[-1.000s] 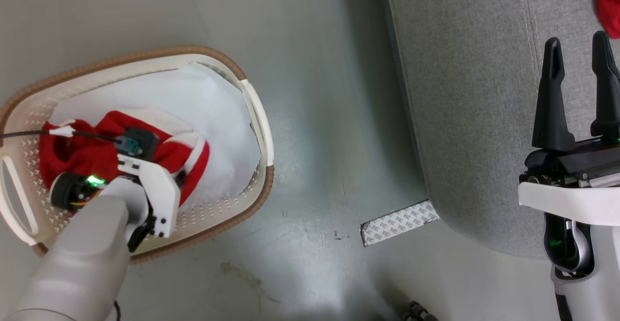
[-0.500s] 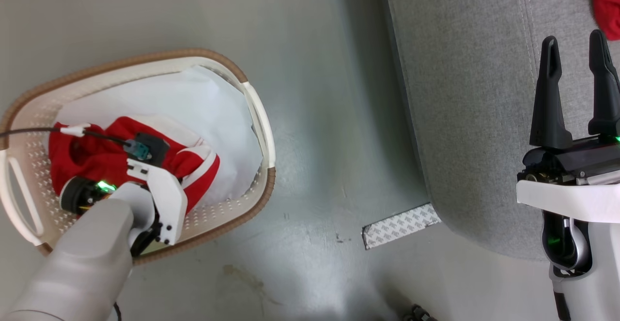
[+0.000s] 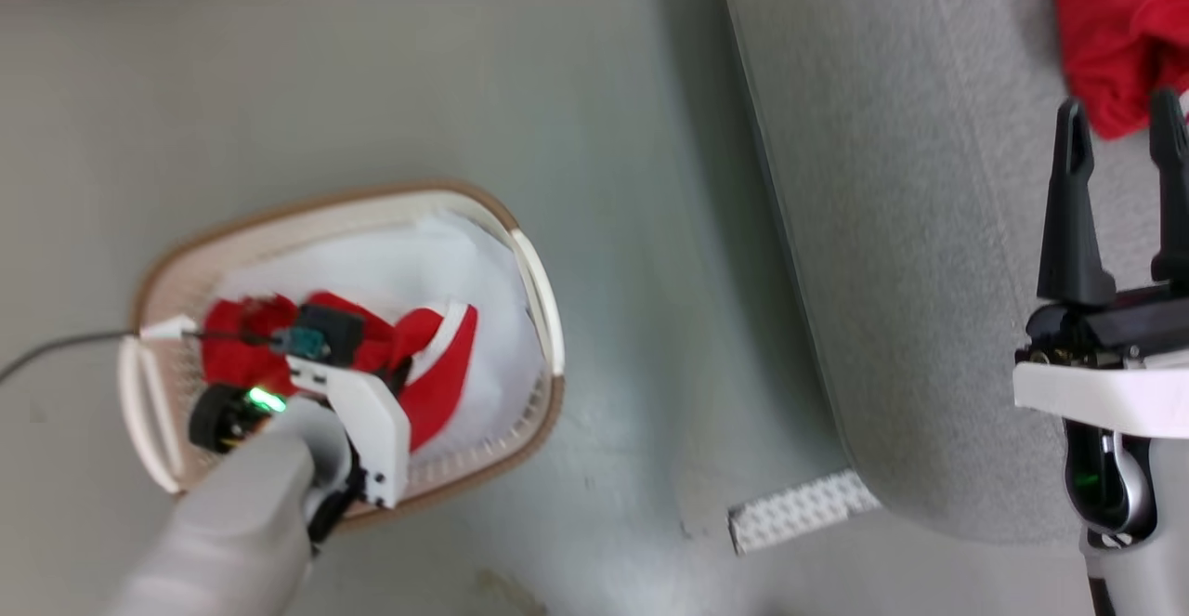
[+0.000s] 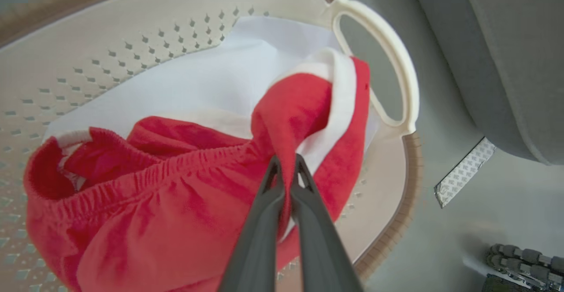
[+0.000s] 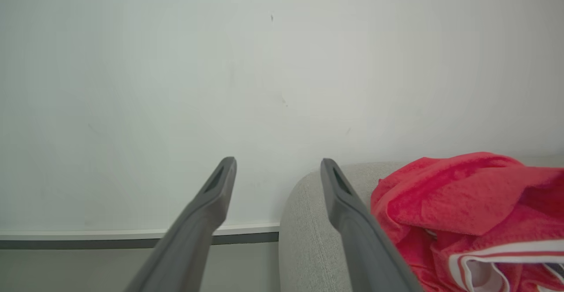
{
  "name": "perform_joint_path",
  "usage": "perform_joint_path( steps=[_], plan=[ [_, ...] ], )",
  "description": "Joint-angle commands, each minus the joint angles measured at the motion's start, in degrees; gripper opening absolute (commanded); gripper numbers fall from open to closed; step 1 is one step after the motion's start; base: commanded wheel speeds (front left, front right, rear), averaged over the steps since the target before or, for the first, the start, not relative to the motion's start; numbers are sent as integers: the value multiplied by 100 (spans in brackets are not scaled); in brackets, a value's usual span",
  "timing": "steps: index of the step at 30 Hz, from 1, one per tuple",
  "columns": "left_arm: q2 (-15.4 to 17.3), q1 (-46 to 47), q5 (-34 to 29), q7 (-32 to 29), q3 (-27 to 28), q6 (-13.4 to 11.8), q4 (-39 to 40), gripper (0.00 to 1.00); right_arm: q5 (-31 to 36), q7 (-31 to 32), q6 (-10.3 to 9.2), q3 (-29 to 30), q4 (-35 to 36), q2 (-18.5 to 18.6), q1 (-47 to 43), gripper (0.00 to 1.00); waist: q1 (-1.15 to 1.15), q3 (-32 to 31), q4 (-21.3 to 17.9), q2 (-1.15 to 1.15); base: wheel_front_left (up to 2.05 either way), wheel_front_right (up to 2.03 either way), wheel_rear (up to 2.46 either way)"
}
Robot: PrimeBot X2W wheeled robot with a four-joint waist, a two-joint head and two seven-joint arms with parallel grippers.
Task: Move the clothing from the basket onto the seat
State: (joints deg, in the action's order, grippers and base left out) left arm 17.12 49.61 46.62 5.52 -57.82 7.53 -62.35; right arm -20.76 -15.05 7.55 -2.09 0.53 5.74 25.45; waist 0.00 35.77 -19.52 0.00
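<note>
A red garment with white trim lies bunched in the cream basket, over a white sheet. My left gripper is shut on a fold of that clothing, and its wrist hangs over the basket in the head view. A second red garment rests on the grey sofa seat. Over the seat my right gripper stands open and empty, just short of that garment.
The basket stands on the smooth grey-green floor, left of the sofa. A patterned white strip lies on the floor at the sofa's near corner. A pale wall with a baseboard rises behind the sofa.
The whole head view has shifted, so the camera moved: basket and sofa sit lower and the sofa's garment shows more. The left gripper has closed on the red clothing, now bunched tighter.
</note>
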Motion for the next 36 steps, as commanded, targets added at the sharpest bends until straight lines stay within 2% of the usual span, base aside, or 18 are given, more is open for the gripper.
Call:
perform_joint_path(
  steps=[1, 7, 12, 26, 36],
  plan=[
    [-42, -137, 65, 175, -29, -10, -11, 0, 27, -17, -13, 20, -26, 87, -118, 100, 0, -470, 227, 0, 0, 0, 0],
    [-214, -402, 344, 797, -55, -10, 4, 0, 39, -17, -13, -55, -191, 234, -391, 100, 0, -1236, 500, 0, 0, 0, 0],
    [-272, -596, 385, 966, 53, -10, 177, 0, 22, -17, -13, -52, -304, 322, -627, 100, 0, -1825, 691, 0, 0, 0, 0],
    [-281, -1243, -607, 966, 1403, -100, 1841, 0, -42, -17, -13, -60, -509, 514, -1289, 100, 0, -3021, 1208, 0, 0, 0, 0],
    [-322, -1373, -1077, 967, 1801, -205, 2774, 0, -146, -17, -13, -167, -577, 489, -1560, 100, 0, -3381, 1374, 0, 0, 0, 0]
  ],
)
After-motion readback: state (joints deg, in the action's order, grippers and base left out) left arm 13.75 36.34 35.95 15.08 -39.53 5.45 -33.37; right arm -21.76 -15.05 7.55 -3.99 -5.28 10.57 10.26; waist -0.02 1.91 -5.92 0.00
